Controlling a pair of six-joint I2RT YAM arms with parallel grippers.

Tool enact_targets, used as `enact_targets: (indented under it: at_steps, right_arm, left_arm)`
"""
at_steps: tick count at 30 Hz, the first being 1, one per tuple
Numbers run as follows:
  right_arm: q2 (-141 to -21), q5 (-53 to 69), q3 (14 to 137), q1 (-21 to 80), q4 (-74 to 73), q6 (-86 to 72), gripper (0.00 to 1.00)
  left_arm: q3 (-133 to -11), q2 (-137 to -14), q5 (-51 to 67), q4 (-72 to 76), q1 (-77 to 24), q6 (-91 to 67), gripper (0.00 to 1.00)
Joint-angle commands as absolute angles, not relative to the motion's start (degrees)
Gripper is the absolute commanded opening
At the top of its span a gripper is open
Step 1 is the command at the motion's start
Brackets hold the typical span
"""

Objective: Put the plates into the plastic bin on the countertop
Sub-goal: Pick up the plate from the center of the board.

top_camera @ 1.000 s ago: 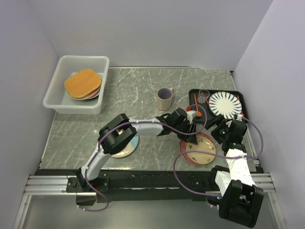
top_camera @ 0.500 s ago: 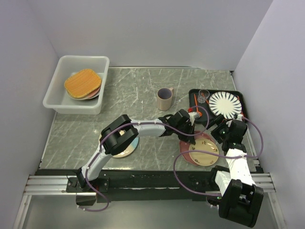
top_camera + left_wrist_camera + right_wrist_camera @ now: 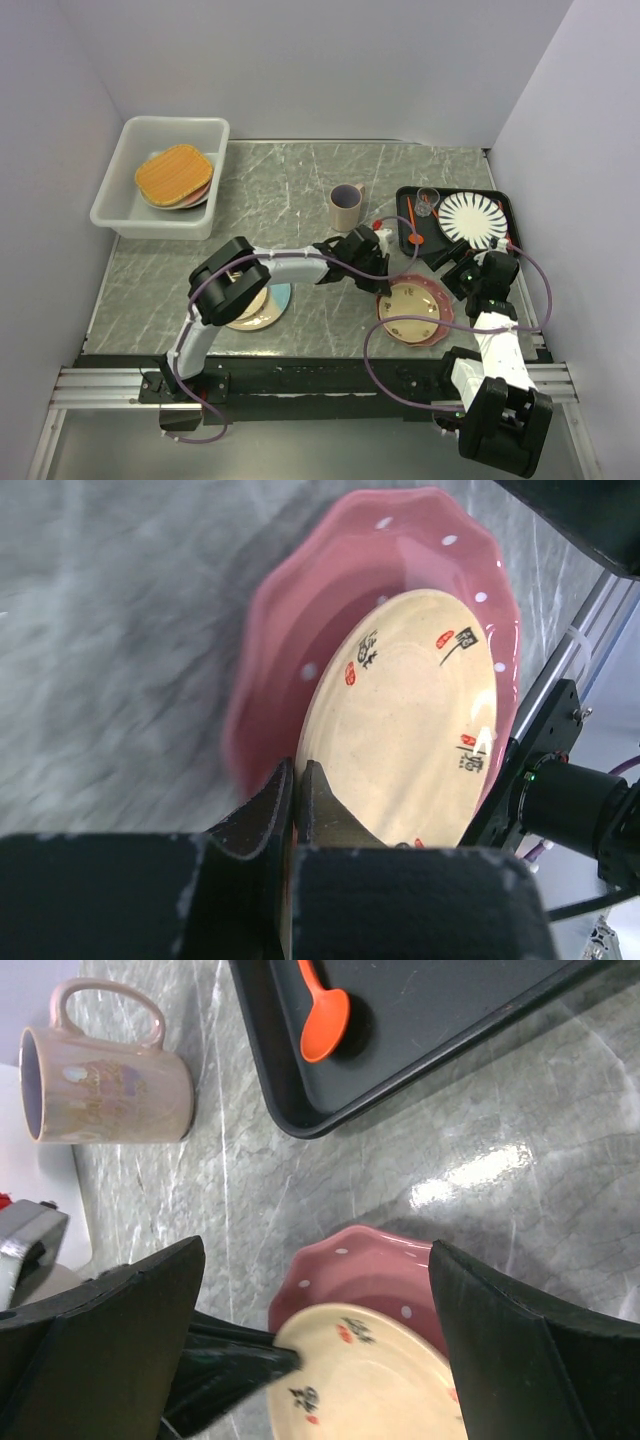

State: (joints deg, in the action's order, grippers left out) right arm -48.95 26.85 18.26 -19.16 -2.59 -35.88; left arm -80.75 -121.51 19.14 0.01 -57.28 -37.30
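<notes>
A small cream floral plate (image 3: 410, 720) is tilted up off the pink scalloped dotted plate (image 3: 300, 610) under it. My left gripper (image 3: 299, 780) is shut on the cream plate's near rim. From above, that gripper (image 3: 386, 286) reaches in from the left to the cream plate (image 3: 413, 303) at the front right of the countertop (image 3: 290, 190). My right gripper (image 3: 315, 1250) hovers open over the pink plate (image 3: 370, 1270), touching nothing. A cream-and-light-blue plate (image 3: 262, 308) lies partly under the left arm. The plastic bin (image 3: 205, 130) stands at the far left with stacked plates in it.
A beige mug (image 3: 346, 207) stands mid-counter. At the right a black tray (image 3: 408, 195) carries a striped white plate (image 3: 473, 217), an orange spoon (image 3: 325, 1020) and a small glass (image 3: 427, 202). A flat orange board (image 3: 174, 173) tops the stack in the bin.
The left gripper has shut on the cream floral plate's rim, tipped it up off the pink plate and drawn back a little to the left. The right arm has stayed still.
</notes>
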Motion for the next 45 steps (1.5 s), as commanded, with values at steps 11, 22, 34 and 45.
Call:
enact_targets:
  at_steps: [11, 22, 34, 45]
  right_arm:
    - [-47.3, 33.7, 17.0, -19.4, 3.0, -34.3, 1.0]
    - [-49.1, 37.9, 16.9, -15.7, 7.7, -34.9, 1.0]
    - [-56.6, 33.9, 21.0, 1.5, 11.9, -36.4, 1.0]
    - [-63.9, 33.3, 21.5, 9.0, 18.7, -40.0, 0.97]
  left_arm:
    - [-73.2, -109.9, 19.2, 4.2, -52.1, -38.1, 0.01]
    - [-67.2, -104.1, 20.3, 6.5, -46.2, -38.8, 0.01]
    - [-62.1, -98.6, 20.7, 7.9, -40.6, -39.2, 0.01]
    - [-59.2, -93.9, 21.6, 9.0, -38.7, -39.9, 0.01]
